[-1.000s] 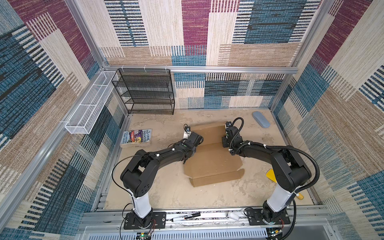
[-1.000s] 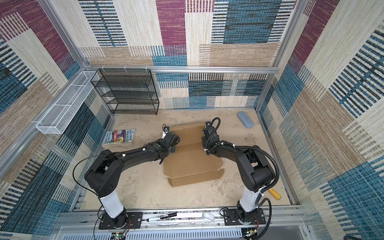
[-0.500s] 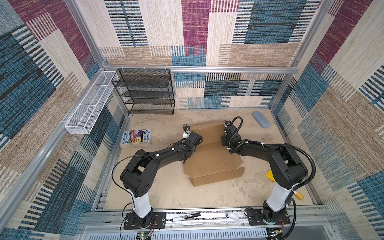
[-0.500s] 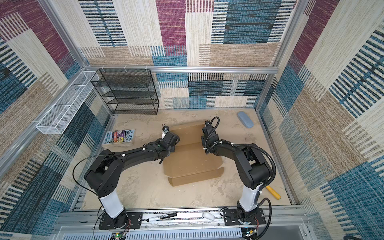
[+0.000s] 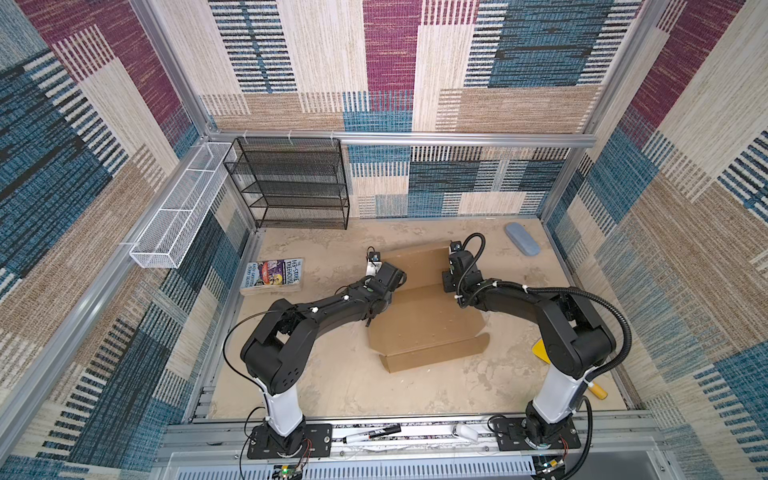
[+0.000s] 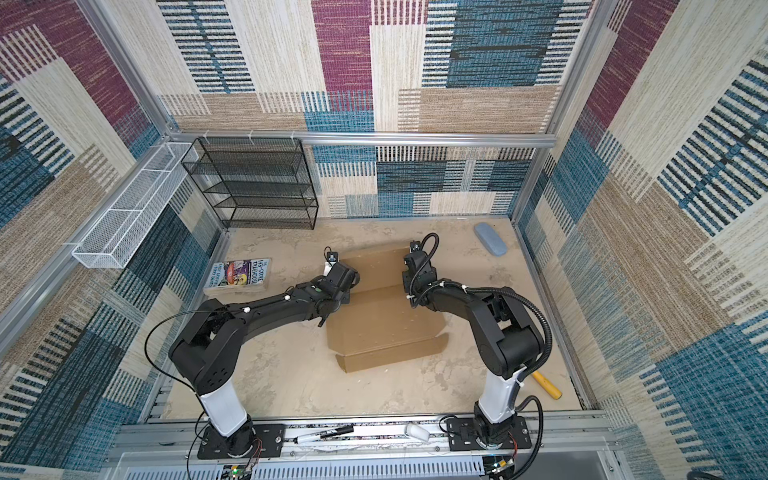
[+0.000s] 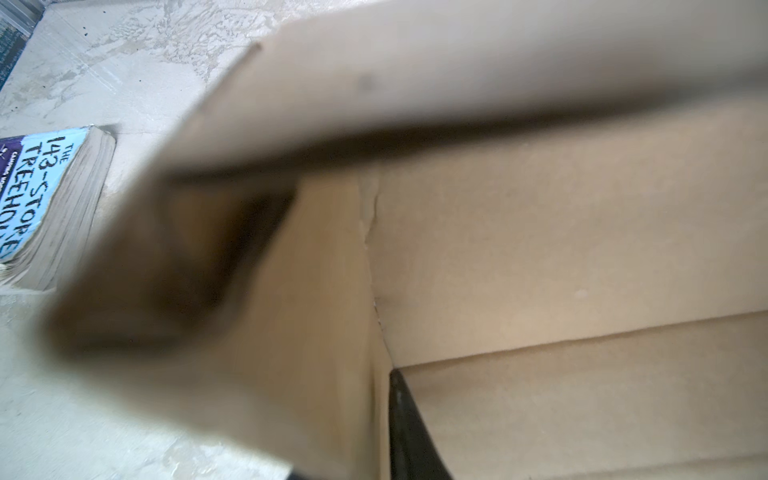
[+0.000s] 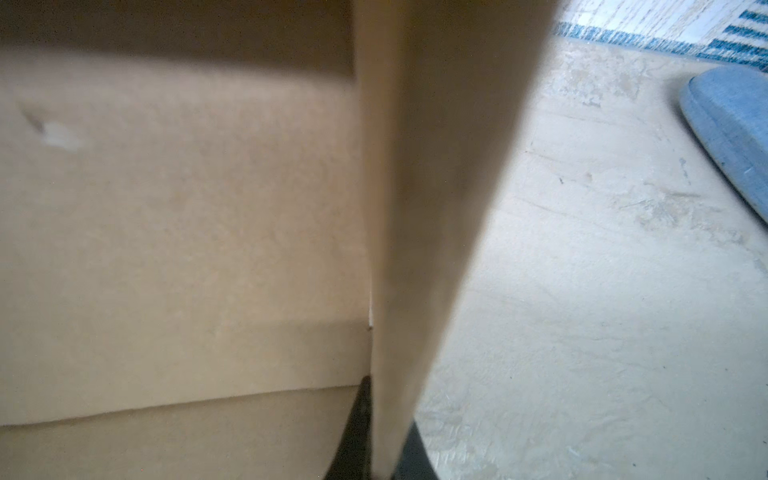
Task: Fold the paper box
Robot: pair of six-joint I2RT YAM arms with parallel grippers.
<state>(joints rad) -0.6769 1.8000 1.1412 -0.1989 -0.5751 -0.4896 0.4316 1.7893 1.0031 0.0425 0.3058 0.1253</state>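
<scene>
Sandy-beige table (image 5: 332, 374) in a booth w/ patchwork-fabric walls (image 5: 395, 62), seen from above. A black mesh shelf (image 5: 299, 183) stood at the back-left corner. A long white wire basket (image 5: 174, 224) hung on the left wall, above the table's left edge.

A brown cardboard box (image 5: 428, 316), part-folded, lay at the table's centre, a bit right of middle. Its base was flat, a low wall was folded up along its front, and its back panel tilted up toward the rear.

L arm (image 5: 328, 311) and R arm (image 5: 511, 293), both black, reached in from the front edge, one to each side of the box.
- L gripper (image 7: 353, 461) was at the box's left side. In the left wrist view a blurred L flap (image 7: 324, 291) ran beside its dark fingers (image 7: 409, 432); couldn't tell if the jaws pinched it or were slack.
- R gripper (image 8: 384, 449) was at the box's right side, jaws pinching the upright R flap (image 8: 436, 166).

A book (image 5: 272, 276) w/ colourful cover lay flat near the left edge, apart from the box. A blue-grey case (image 5: 522, 239) lay in the back-right corner. A yellow-handled tool (image 6: 546, 384) lay near the front-right corner, partly behind the R arm. A marker (image 5: 374, 434) lay on the metal rail (image 5: 436, 432) past the front edge.
</scene>
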